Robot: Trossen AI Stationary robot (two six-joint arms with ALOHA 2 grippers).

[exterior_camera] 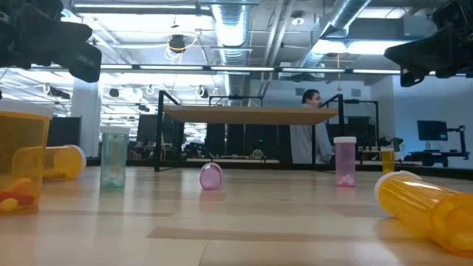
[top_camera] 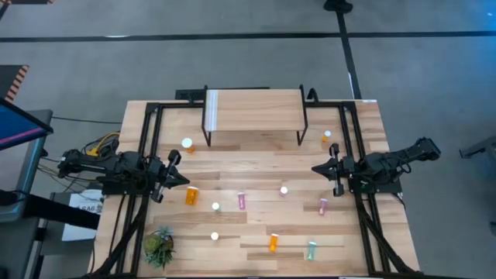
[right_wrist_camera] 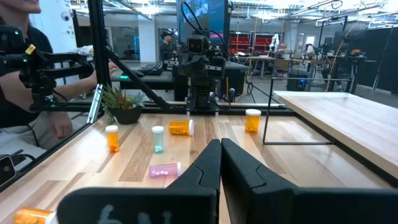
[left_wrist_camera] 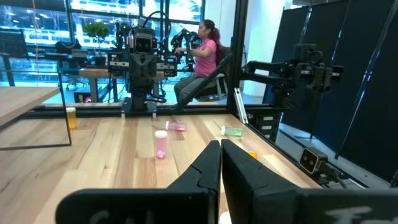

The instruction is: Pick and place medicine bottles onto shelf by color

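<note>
High view counts ten bottles (top_camera: 191, 195) scattered on the surface (top_camera: 256, 167) before the bare shelf (top_camera: 254, 108); one plant (top_camera: 159, 246). Left gripper (top_camera: 183, 180) and right gripper (top_camera: 317, 168) clenched, empty. No writing legible.

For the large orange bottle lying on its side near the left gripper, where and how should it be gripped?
Grip the large orange bottle across the middle of its body, from straight above, fingers spanning its narrow width. It lies flat with its length running toward the shelf, so its round sides are exposed. The left gripper, shut now, is probably best placed.
</note>
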